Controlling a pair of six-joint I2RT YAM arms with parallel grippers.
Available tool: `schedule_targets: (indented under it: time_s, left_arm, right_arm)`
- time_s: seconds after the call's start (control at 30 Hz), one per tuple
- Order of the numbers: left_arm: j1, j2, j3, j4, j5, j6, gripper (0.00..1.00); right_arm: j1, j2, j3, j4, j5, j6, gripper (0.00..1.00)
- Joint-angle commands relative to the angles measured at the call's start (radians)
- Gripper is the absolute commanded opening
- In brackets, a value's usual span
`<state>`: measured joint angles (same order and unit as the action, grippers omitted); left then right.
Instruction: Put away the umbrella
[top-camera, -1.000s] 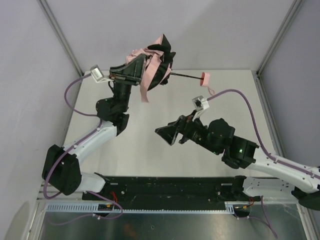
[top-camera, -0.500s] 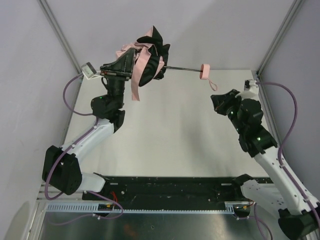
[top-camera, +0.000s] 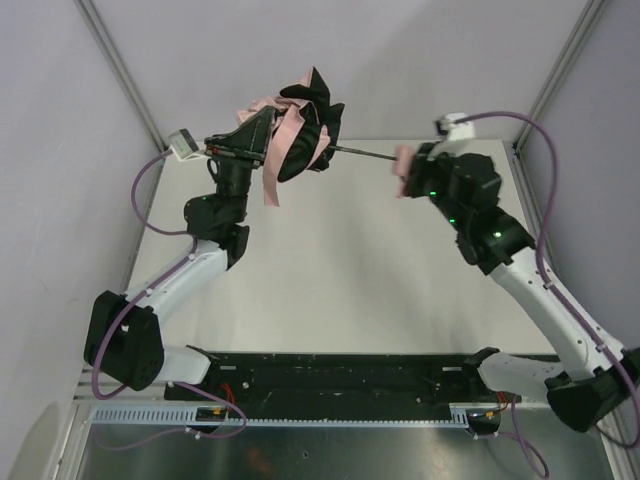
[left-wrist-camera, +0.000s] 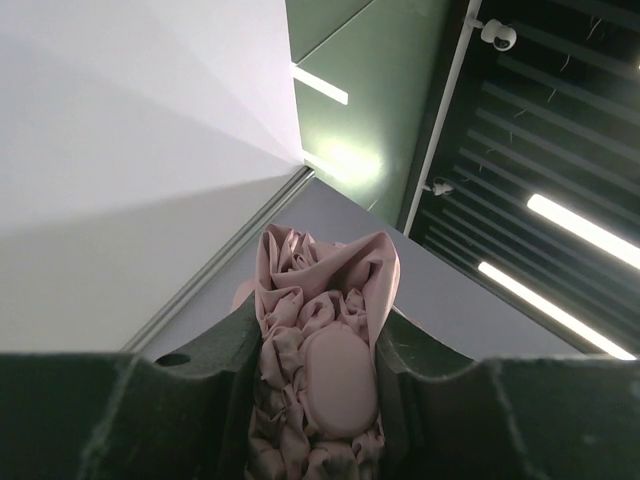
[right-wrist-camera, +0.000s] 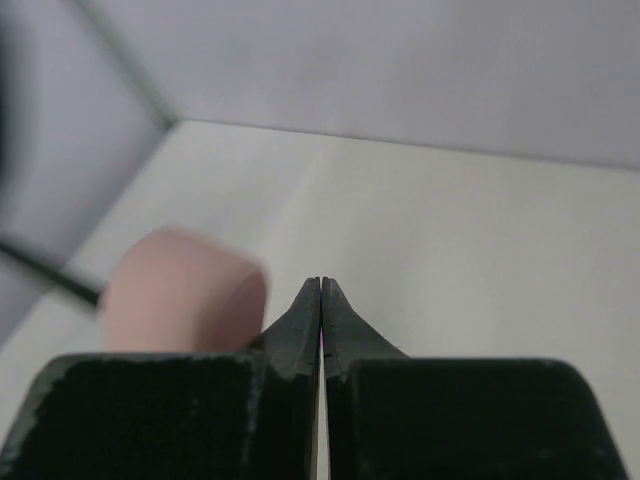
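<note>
**A:** What do we see over the pale counter (top-camera: 350, 280)?

**B:** We see the pink umbrella (top-camera: 300, 130) held up in the air, its thin shaft pointing right. The left fingers (left-wrist-camera: 200, 400) grip its bunched fabric.

**A:** And the right fingers (right-wrist-camera: 298, 335)?

**B:** Clenched together on nothing, just beside the handle (right-wrist-camera: 185, 290).

No legible writing in any of the three views.
The pink umbrella (top-camera: 290, 130), the pale surface (top-camera: 340, 270) and the casing of the right arm (top-camera: 530, 290) carry no label, brand, number or sign that can be read. The small green spots on that arm are lights, not characters.
</note>
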<state>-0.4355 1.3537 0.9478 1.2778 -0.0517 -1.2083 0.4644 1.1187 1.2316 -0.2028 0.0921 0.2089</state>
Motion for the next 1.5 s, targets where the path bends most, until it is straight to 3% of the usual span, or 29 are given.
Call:
schedule_targets:
  time_s: [0.0,0.1,0.2,0.37,0.47,0.57,0.67,0.77,0.9,1.03,1.47]
  left_arm:
    - [-0.011,-0.027,0.007,0.388,0.003,-0.028,0.00]
    - [-0.025,-0.017,0.012,0.392,0.004,-0.040,0.00]
    - [-0.031,-0.023,0.011,0.394,0.000,-0.049,0.00]
    - [-0.030,-0.038,0.002,0.394,-0.018,-0.035,0.00]
    - [-0.029,-0.025,0.012,0.396,-0.036,-0.064,0.00]
    - [-0.030,-0.012,0.030,0.399,-0.046,-0.095,0.00]
    - [-0.030,-0.012,0.040,0.399,-0.042,-0.098,0.00]
    - [-0.031,-0.025,0.036,0.399,-0.027,-0.081,0.00]
    - [-0.032,-0.035,0.032,0.400,-0.018,-0.070,0.00]
    - [-0.032,-0.038,0.032,0.400,-0.007,-0.061,0.00]
    - [-0.052,-0.065,0.031,0.400,0.043,0.000,0.00]
  right_arm:
    - [0.306,0.104,0.161,0.091,0.060,-0.039,0.00]
    - [0.437,0.218,0.285,0.071,0.118,-0.044,0.00]
    - [0.436,0.270,0.350,0.003,0.183,-0.011,0.00]
    - [0.439,0.137,0.188,-0.040,0.319,0.133,0.02]
    - [0.374,0.044,0.037,-0.005,0.156,0.343,0.21]
    - [0.289,-0.013,-0.142,0.233,-0.140,0.681,0.56]
    - [0.266,0.005,-0.199,0.354,-0.292,1.053,0.66]
    - [0.308,0.043,-0.206,0.372,-0.294,1.381,0.71]
    - [0.359,0.137,-0.208,0.509,-0.377,1.702,0.72]
    - [0.418,0.183,-0.207,0.558,-0.345,1.898,0.70]
    - [0.447,0.265,-0.218,0.677,-0.250,2.146,0.63]
